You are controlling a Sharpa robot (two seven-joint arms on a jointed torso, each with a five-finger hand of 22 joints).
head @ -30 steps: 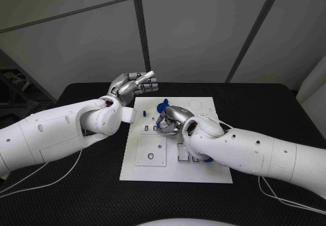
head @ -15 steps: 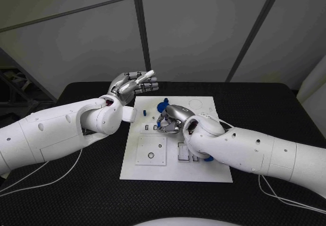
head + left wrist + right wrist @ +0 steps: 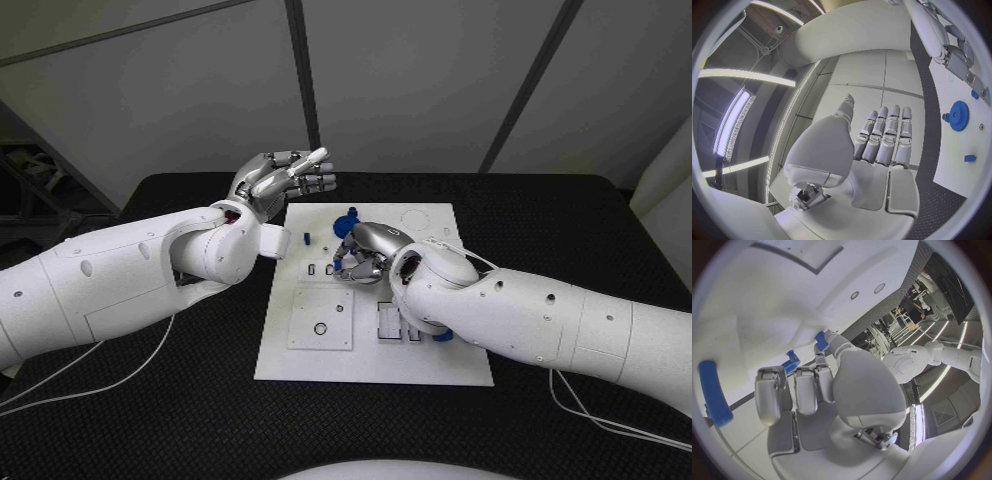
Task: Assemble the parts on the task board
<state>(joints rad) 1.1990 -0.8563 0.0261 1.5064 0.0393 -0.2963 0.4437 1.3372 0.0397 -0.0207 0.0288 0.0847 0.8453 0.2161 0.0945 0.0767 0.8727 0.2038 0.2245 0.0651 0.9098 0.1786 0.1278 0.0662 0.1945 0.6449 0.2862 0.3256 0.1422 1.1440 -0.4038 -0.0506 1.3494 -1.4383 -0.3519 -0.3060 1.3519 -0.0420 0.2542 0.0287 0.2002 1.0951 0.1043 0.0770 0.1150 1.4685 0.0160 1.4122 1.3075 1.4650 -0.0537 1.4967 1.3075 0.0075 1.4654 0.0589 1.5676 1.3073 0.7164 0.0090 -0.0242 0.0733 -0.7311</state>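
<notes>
No writing or label can be read on the task board (image 3: 372,365) or on the parts. The left hand (image 3: 277,178) is raised beside the board's far left corner, its fingers (image 3: 887,135) straight, side by side, holding nothing. Near it lie one blue gear (image 3: 959,115) and one small blue block (image 3: 970,158). The right hand (image 3: 365,254) is held above the board's middle, fingertips bent around a small, smooth blue part (image 3: 790,363); whether it grips the part I cannot tell. Beside this hand lies one blue bar (image 3: 713,392).
</notes>
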